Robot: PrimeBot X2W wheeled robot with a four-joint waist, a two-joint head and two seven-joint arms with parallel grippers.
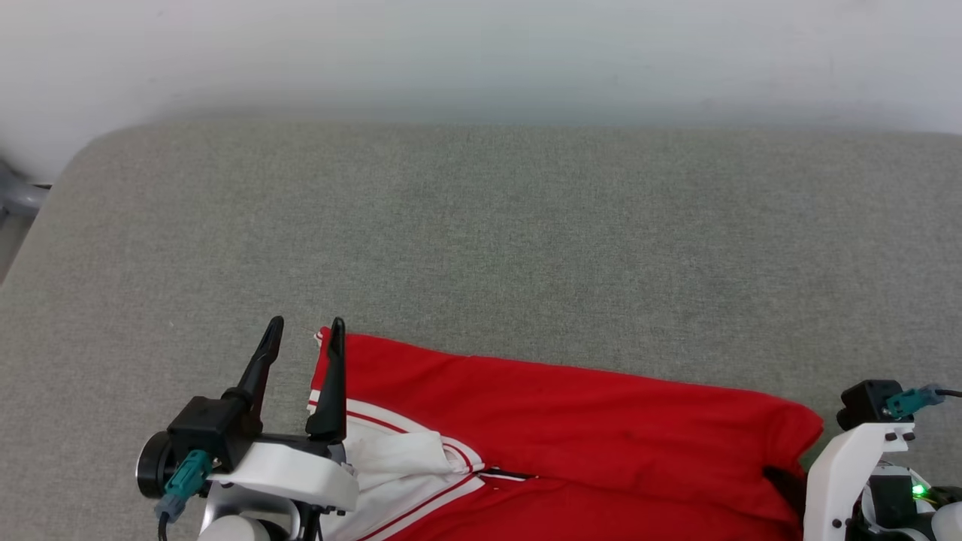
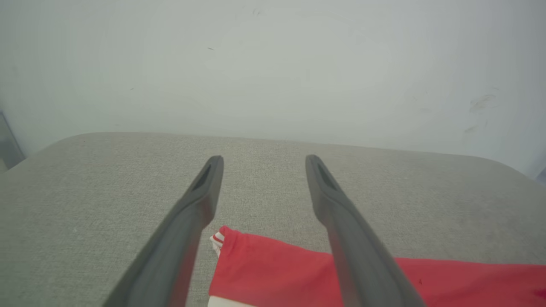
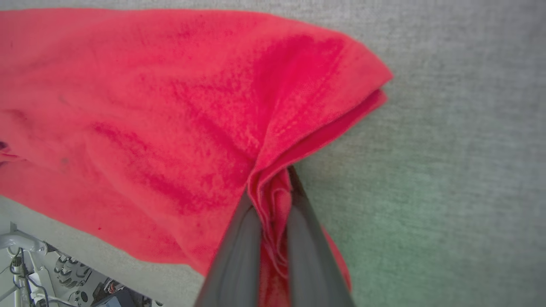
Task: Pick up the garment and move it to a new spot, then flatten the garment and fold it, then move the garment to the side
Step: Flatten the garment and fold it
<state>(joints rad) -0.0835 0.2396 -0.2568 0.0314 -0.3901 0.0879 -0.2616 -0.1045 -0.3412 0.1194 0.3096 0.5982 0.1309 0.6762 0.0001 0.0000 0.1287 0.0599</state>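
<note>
Likely pickup: right gripper (image 3: 273, 187) pinches lower-right edge of thin bright-red white-sleeved jersey (image 1: 571, 406); left gripper (image 1: 307, 324), fingers spread, stays empty for now.

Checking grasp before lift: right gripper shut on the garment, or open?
Shut on the garment: the right gripper has its fingers pinching a bunched red fold.

A wide flat surface (image 1: 526, 225) covered in grey woven cloth, its far corners rounded, stands against a plain pale wall (image 1: 481, 52). The wall bears a few faint scuff marks. The light is soft and even, with a dim shadow where wall and surface meet. A grey metal bar (image 1: 15, 197) shows at the far left.
</note>
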